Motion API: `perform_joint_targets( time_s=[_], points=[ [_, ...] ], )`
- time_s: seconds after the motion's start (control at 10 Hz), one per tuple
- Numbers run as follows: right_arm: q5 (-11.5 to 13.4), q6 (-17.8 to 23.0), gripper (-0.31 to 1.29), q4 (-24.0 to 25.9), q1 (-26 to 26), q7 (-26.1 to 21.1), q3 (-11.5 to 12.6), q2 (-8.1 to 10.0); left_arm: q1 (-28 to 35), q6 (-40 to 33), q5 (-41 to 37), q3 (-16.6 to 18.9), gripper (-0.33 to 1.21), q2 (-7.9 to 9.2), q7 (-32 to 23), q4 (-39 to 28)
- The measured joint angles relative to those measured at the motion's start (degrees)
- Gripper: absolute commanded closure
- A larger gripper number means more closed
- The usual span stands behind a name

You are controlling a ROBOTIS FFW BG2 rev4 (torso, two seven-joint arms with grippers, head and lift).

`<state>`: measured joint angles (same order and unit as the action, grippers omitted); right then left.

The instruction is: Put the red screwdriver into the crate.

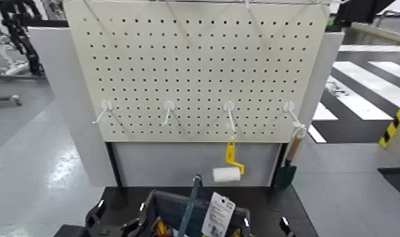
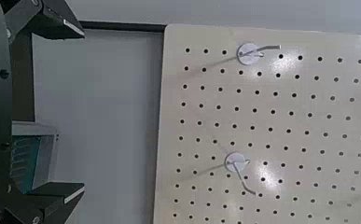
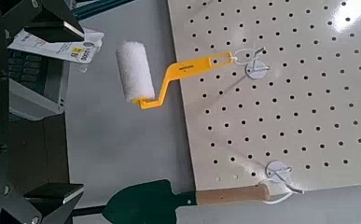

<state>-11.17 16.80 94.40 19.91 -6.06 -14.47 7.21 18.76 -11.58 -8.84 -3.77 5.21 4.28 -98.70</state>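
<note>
red screwdriver (image 1: 158,226), prob., is seen in crate (image 1: 171,196), at its l side, nearer l gripper (image 2: 82,111), opened & empty l of crate; r gripper (image 3: 82,112) parked r of it.

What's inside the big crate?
In the crate I can see something red and orange, and a white card with writing poking out. The card hides part of the inside, so I can't tell everything.

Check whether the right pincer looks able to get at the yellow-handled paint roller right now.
Probably yes. The right pincer is open and empty, and the paint roller hangs from its hook with nothing in front. The garden trowel hangs off to one side.
</note>
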Motion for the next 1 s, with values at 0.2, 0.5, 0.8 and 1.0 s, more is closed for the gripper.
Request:
perform_joint_targets(
  time_s=[0.2,0.5,0.8,1.0],
  points=[
    [0.1,-0.1,0.16,0.1,0.1,0.0,0.0,0.00,0.4,-0.2,0.3,-0.3,0.13,0.14,-0.1,0.0],
    [0.1,-0.3,0.16,0.1,0.1,-0.1,0.1,-0.01,0.6,0.0,0.3,-0.4,0.10,0.31,-0.1,-0.2],
    [0.2,-0.7,0.16,0.2,0.1,-0.2,0.3,-0.09,0.5,0.4,0.2,-0.7,0.10,0.54,0.0,-0.3],
    [0.4,-1.4,0.16,0.3,0.0,-0.2,0.5,-0.05,0.3,0.6,0.2,-0.8,0.10,0.60,0.1,-0.3]
  ],
)
